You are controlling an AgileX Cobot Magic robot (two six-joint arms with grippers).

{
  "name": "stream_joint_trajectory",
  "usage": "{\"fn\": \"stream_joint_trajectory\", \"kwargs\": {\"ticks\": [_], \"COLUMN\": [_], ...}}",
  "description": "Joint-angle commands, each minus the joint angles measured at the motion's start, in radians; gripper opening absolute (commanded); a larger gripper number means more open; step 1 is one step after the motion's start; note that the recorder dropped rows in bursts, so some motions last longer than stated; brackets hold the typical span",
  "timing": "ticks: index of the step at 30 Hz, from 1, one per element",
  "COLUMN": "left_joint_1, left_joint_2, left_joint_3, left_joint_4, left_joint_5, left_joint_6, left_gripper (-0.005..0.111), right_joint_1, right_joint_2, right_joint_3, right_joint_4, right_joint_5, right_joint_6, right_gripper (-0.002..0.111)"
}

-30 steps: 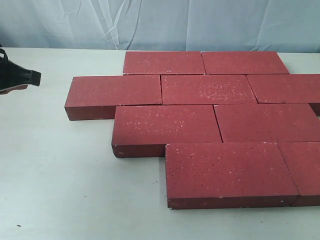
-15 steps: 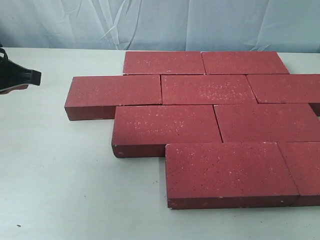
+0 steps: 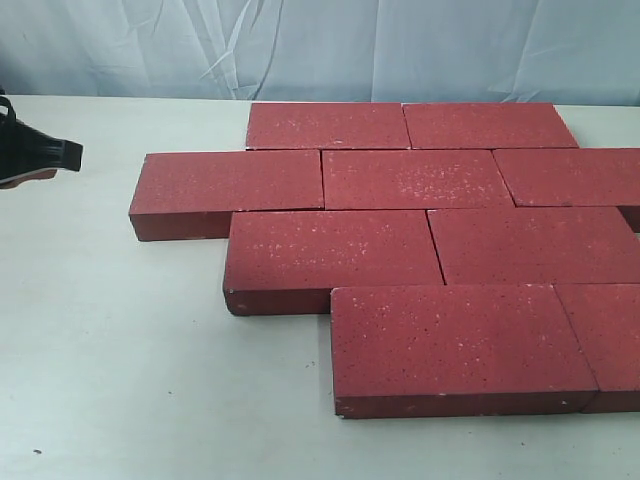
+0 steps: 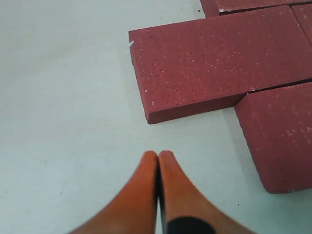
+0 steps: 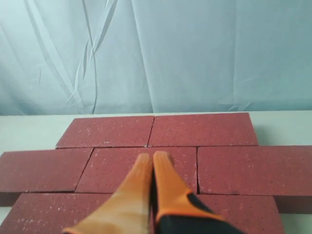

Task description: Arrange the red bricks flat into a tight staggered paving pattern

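- Nothing has moved since the earlier exterior frames: same brick layout, and the left pincer (image 4: 157,156) sits at the same spot at the left edge of that view.
- The red bricks (image 3: 417,178) lie flat on the white table (image 3: 120,350), nine in all, in four rows.
- Far row has two, the next has three, and the two near rows have two each.
- Rows are offset, so the joints are staggered. Bricks sit edge to edge with only thin seams showing.
- The right ends of three rows are cut off by the frame edge.
- Left pincer is closed, orange fingertips (image 4: 146,168) pressed together and nothing between them.
- It is over bare table, off the left side of the paving and clear of it.
- In the left wrist view, an end brick (image 4: 214,63) jutting out of the pattern lies ahead of the tips, with a strip of bare table between. A second brick is stepped in beside it.
- Right pincer (image 5: 153,157) is closed too, fingers together and holding nothing.
- In the right wrist view it shows against the bricks, tips over the middle brick of the three-brick row. It does not touch the surface.
- A pale blue backdrop cloth (image 3: 300,40) hangs behind the table.
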Motion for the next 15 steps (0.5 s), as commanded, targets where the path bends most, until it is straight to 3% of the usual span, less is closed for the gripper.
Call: {"fn": "stream_joint_trajectory", "kwargs": {"ticks": [1, 15], "left_joint_1": [-0.005, -0.005], "left_joint_2": [-0.007, -0.007], "left_joint_3": [0.009, 0.009], "left_joint_4": [-0.008, -0.008], "left_joint_5": [-0.001, 0.001], "left_joint_6": [0.000, 0.000], "left_gripper": [0.000, 0.000], "right_joint_1": [-0.078, -0.109], "right_joint_2": [-0.066, -0.112], "right_joint_3": [0.005, 0.005], "right_joint_4": [0.004, 0.019], "right_joint_5": [-0.010, -0.010], "right_joint_6": [-0.007, -0.007], "right_gripper": [-0.001, -0.001]}}
